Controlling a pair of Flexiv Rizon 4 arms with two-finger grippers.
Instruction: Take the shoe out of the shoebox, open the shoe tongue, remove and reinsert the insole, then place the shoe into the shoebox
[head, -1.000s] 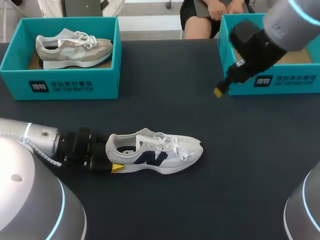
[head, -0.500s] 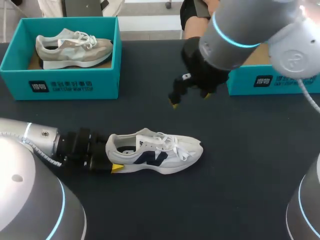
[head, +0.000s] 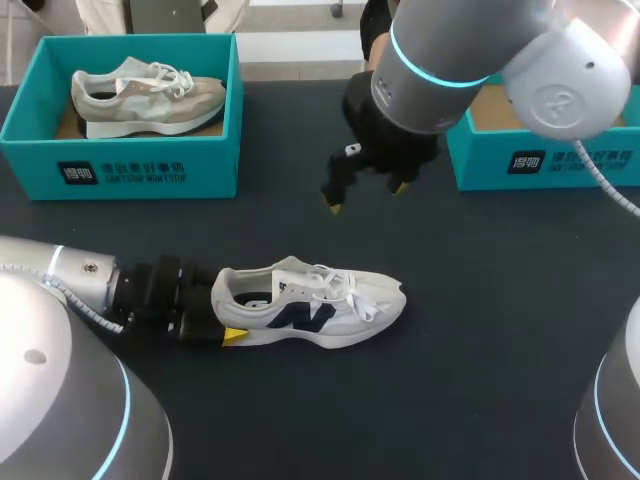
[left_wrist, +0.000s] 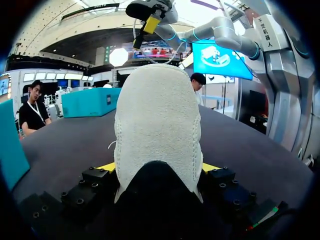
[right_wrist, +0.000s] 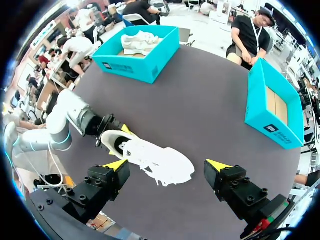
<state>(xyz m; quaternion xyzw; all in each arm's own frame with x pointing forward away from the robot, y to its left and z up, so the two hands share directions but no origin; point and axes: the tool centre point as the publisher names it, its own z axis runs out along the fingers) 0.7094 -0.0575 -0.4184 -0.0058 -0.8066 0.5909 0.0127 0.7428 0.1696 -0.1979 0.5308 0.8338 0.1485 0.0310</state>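
white sneaker (head: 310, 305) with a navy side logo lies on its sole at the centre of the dark counter (head: 480, 380), toe toward 3 o'clock, heel toward 9 o'clock, laces loose over the tongue. left gripper (head: 222, 312) comes in from 9 o'clock and is clamped on the heel: in the left wrist view the heel fills the space between the fingers, with a yellow tip pressed against each side. right gripper (head: 365, 197) hangs above the counter at 12 o'clock of the white sneaker, well apart from it, fingers spread wide with nothing between them; in the right wrist view the white sneaker (right_wrist: 150, 160) lies below and ahead of the spread fingers. left shoebox (head: 120, 165), teal, sits at 10 o'clock on the counter and holds a beige sneaker (head: 145, 95) lying with its toe toward 3 o'clock. right shoebox (head: 545, 165), also teal, sits at 2 o'clock, partly covered by the right arm; a brown cardboard floor shows inside.
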